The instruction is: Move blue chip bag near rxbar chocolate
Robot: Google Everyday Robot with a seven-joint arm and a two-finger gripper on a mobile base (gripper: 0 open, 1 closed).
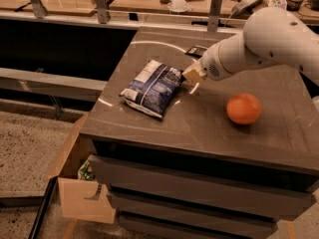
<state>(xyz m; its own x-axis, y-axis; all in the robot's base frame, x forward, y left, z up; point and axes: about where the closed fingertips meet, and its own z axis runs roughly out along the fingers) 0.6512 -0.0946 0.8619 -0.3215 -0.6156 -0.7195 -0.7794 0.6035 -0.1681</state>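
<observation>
The blue chip bag (152,87) lies flat on the dark table top (199,128), left of centre. My gripper (192,75) is at the bag's right edge and is shut on that edge, with the white arm reaching in from the right. The rxbar chocolate (196,50), a small dark bar, lies on the table just behind the gripper, a short way beyond the bag's far right corner. The bag and the bar are apart.
An orange fruit (243,108) sits on the table to the right of the gripper. An open cardboard box (75,183) stands on the floor at the table's front left. A rail with metal posts (214,6) and cluttered benches run behind the table.
</observation>
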